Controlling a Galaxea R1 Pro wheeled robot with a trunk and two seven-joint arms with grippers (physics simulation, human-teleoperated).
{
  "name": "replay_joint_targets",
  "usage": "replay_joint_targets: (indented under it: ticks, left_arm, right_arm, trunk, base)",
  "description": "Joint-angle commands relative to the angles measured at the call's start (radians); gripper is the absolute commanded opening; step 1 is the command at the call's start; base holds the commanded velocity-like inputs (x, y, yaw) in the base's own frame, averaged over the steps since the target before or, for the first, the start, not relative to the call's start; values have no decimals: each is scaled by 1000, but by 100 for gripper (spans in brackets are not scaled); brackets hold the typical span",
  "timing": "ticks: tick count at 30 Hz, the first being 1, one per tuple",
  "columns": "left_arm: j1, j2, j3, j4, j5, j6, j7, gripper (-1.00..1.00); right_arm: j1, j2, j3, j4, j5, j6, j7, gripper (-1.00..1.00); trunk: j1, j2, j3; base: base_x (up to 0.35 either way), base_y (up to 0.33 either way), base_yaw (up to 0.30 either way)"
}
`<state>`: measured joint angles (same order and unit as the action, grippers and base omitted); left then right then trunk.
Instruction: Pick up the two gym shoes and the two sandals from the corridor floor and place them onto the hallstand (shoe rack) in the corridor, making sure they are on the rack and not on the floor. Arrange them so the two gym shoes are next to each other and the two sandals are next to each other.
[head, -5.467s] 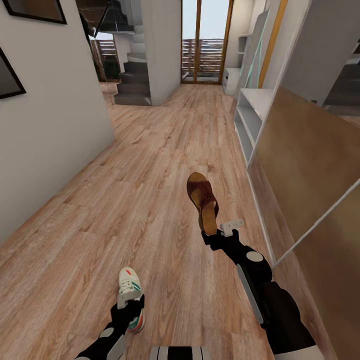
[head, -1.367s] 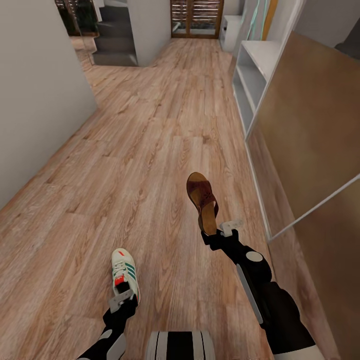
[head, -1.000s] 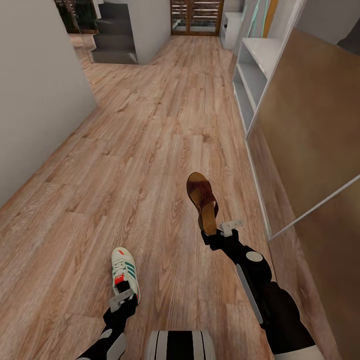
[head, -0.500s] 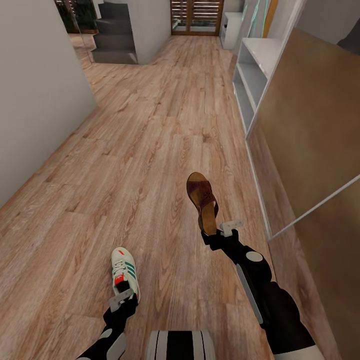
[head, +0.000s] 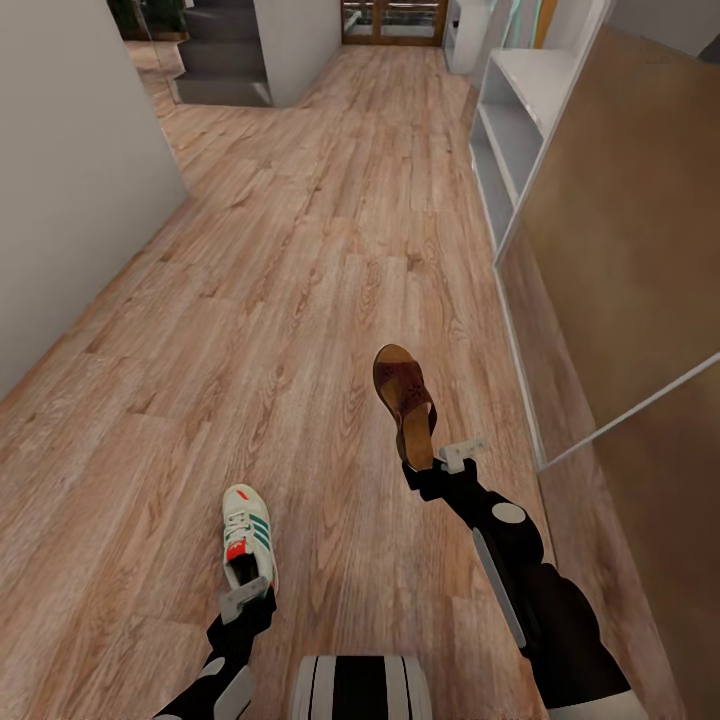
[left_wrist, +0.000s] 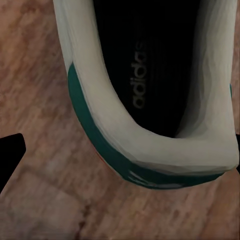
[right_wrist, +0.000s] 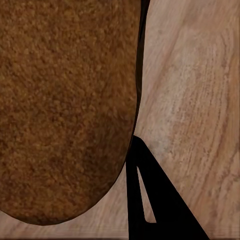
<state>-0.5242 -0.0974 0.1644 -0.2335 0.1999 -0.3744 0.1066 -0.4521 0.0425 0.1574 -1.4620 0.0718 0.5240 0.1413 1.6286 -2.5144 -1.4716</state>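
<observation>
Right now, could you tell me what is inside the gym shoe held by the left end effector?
Inside the gym shoe, the left wrist view shows black lining and a dark insole with pale "adidas" lettering. The toe end is hidden beyond the frame; nothing else shows inside.

Gym shoe (head: 247, 533): white upper, green side stripes, red tongue label, black lining with pale grey lettering and a green heel band (left_wrist: 150, 175) in the left wrist view. Sandal (head: 405, 400): dark brown strap with a faint embossed pattern, reddish-brown footbed, grainy brown in the right wrist view (right_wrist: 65, 100). Corridor floor (head: 300, 250) is light brown wood-grain plank with darker knots; hallstand (head: 520, 110) pale grey-white, wall (head: 70, 170) off-white, panel (head: 620, 230) flat tan-brown with a pale edge, arms black with white-grey patches.
</observation>
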Motion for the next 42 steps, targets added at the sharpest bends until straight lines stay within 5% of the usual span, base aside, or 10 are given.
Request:
replay_joint_targets:
  ticks: [1,42]
  left_arm:
    - [0,0,1,0,3,-3,1,100]
    - [0,-1,3,-1,3,-3,1,100]
  right_arm:
    - [0,0,-1,-1,6,5,6,-100]
    - [0,-1,-1,-1,6,5,6,-100]
  trunk:
    - [0,0,-1]
    - [0,0,-1]
  base:
    - [0,0,0]
    - [11,0,0]
